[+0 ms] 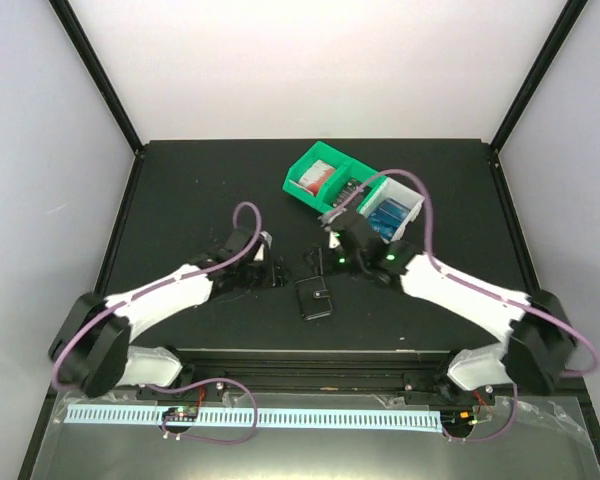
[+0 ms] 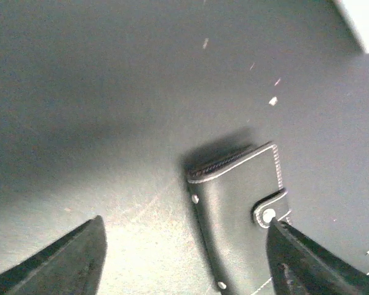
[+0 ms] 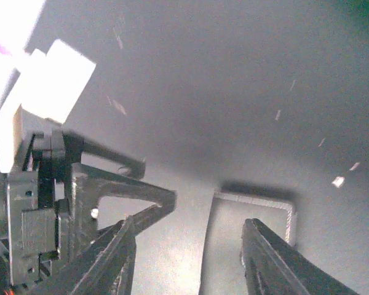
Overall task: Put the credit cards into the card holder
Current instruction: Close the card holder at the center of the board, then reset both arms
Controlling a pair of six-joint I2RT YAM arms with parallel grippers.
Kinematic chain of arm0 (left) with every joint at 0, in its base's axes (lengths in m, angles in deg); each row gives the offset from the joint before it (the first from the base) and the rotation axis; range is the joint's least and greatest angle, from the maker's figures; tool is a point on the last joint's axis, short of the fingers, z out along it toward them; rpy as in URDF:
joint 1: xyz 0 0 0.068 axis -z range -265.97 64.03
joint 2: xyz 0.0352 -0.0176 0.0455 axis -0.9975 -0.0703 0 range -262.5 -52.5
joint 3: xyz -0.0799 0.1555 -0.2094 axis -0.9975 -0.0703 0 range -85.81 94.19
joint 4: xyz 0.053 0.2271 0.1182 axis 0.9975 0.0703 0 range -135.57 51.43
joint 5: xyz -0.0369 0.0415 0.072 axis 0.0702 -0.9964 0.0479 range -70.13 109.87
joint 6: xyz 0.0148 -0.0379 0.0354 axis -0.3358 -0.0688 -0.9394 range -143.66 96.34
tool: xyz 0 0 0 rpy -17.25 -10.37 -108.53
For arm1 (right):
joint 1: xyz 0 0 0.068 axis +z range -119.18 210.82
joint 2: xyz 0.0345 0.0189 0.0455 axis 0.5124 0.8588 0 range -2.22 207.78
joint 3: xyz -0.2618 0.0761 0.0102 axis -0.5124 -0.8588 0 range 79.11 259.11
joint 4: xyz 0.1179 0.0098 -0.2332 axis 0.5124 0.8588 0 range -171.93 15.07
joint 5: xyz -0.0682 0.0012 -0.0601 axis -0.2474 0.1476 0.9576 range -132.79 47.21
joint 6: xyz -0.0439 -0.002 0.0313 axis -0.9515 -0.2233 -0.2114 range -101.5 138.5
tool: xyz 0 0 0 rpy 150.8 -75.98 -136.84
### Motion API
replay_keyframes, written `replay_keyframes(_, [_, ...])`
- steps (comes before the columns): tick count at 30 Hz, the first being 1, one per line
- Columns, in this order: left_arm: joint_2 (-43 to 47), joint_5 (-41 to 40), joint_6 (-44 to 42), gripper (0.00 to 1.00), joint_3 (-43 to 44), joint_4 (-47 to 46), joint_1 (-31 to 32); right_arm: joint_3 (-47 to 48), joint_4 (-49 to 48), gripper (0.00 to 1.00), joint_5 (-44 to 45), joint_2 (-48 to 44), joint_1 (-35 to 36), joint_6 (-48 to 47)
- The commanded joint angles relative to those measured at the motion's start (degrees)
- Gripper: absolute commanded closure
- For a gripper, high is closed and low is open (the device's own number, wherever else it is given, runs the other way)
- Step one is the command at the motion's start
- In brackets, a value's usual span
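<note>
My left hand (image 2: 186, 219) is released: its two fingers (image 2: 67, 264) stand wide apart with nothing gripped between them. From my left wrist I see the card holder (image 2: 240, 227) lying flat on the desk (image 2: 111, 92) under that hand. It is folded shut, and its little snap tab is pressed down over the edge. My right-side finger of that hand sits right at the tab, though I cannot tell whether it touches the tab or only passes over it. The other finger is well off to the side, over bare desk.

My right hand (image 3: 189, 224) is released too, its fingers spread and clamped on nothing. Between them, lower down, I see one end of the card holder, pale stitching along its rim. My left hand fills the left side of that view, close by.

From above, the holder rests just in front of both hands, between them, and nearer to me than they are. The credit cards are well apart from it, further back and to my right. Blue ones (image 1: 385, 215) sit in a white bin (image 1: 412, 196). A red-and-white one (image 1: 315, 176) sits in the far compartment of the green bin (image 1: 302, 160) just beside it. The other green compartment holds something dark that I cannot make out.
</note>
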Motion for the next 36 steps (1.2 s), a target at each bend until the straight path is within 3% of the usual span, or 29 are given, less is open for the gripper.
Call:
replay_keyframes(1, [11.2, -7.7, -5.5, 0.22, 3.9, 7.3, -2.7, -3.8, -2.3, 0.48, 12.3, -12.2, -2.9, 3.6])
replay_keyframes(4, [19.6, -12.0, -8.6, 0.02, 5.0, 10.5, -3.6, -6.2, 1.4, 0.42, 22.3, -20.9, -3.4, 2.6])
replay_keyframes(12, [37.1, -18.9, -15.6, 0.01, 8.9, 15.7, -5.6, -9.8, 16.5, 0.3, 42.0, -45.1, -3.6, 3.9])
replay_keyframes(18, [46.4, -25.1, -19.6, 0.01, 12.0, 22.2, -5.7, -8.3, 28.8, 0.19, 47.1, -59.5, -3.5, 4.7])
replay_keyframes(22, [52.6, -28.7, -21.0, 0.01, 12.9, 25.7, -5.6, -3.9, 38.1, 0.09, 48.6, -62.4, -3.6, 6.8])
replay_keyframes(25, [56.6, -30.2, -21.8, 0.01, 13.5, 27.5, -5.6, 0.0, 41.1, 0.01, 45.0, -61.6, -3.6, 6.5])
replay_keyframes(30, [60.1, -30.9, -21.9, 0.01, 15.0, 31.3, -5.6, 2.5, 46.0, 0.0, 42.8, -58.9, -3.6, 7.0])
replay_keyframes(36, [61.8, -32.5, -22.3, 0.01, 15.0, 33.5, -5.6, 0.0, 45.3, 0.0, 41.1, -57.7, -3.6, 8.6])
